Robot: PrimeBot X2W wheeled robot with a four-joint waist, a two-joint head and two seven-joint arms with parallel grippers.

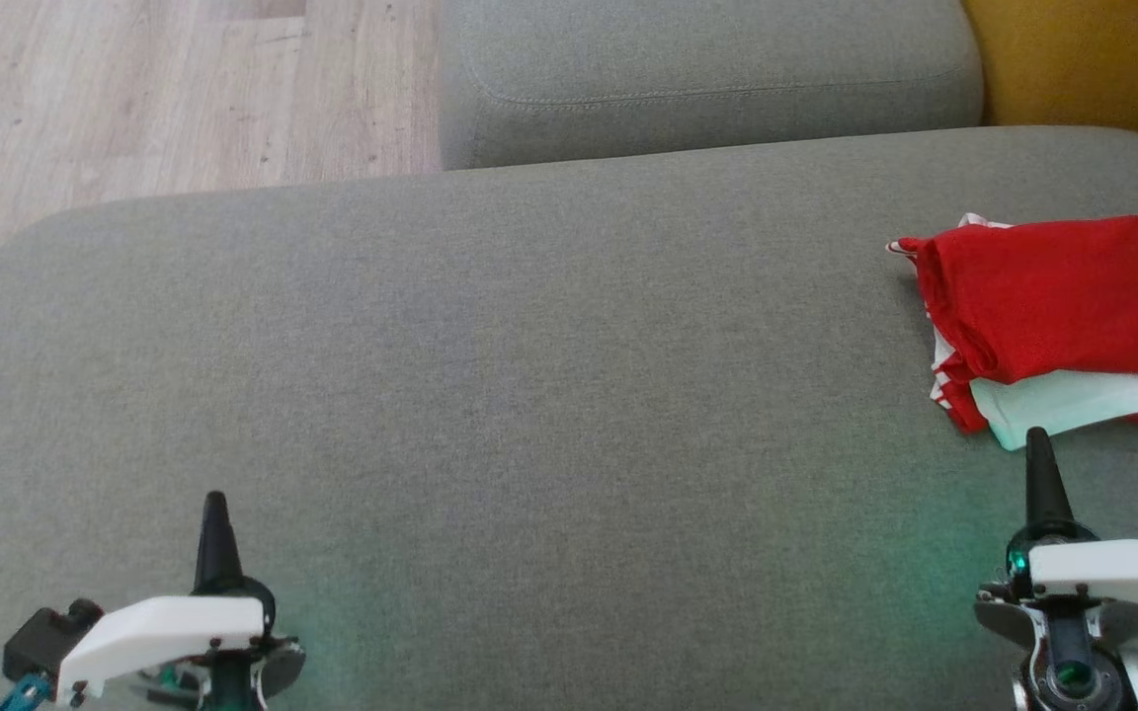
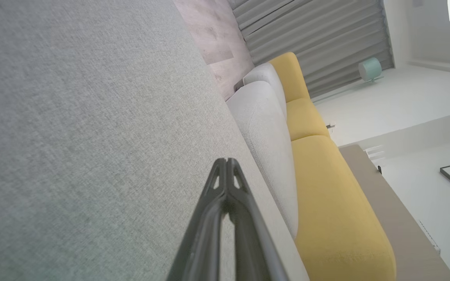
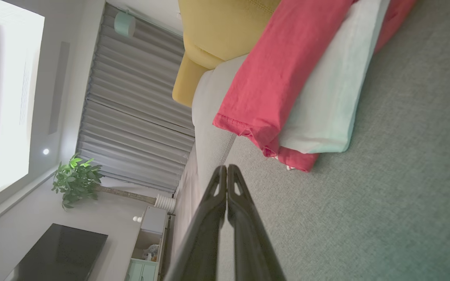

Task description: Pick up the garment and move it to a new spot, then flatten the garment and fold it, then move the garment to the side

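Garment: A folded red garment is shown lying flat on the right side of the seat, toward its far half. A pale white-green layer is exposed along its near edge, and red-and-white striped trim along its left edge. Its right end is cut off by the border of the head view.

Seat: The garment is carried by a broad grey upholstered sofa seat, woven in texture and rounded at its far left corner.

Left pincer: The left pincer is seen at the near left, above the seat and well apart from the garment. In the left wrist view its two dark fingers are pressed together at the tips, and nothing is held between them.

Right pincer: The right pincer is seen at the near right, its tip just beside the near left corner of the garment's pale layer. In the right wrist view the fingers are drawn together tip to tip with nothing between them, and a strip of seat is seen between the tips and the cloth.

Surroundings: A grey back cushion is placed beyond the seat, with a yellow cushion to its right and pale wooden floor to its left. Grey pleated curtains and a potted plant are visible in the wrist views.
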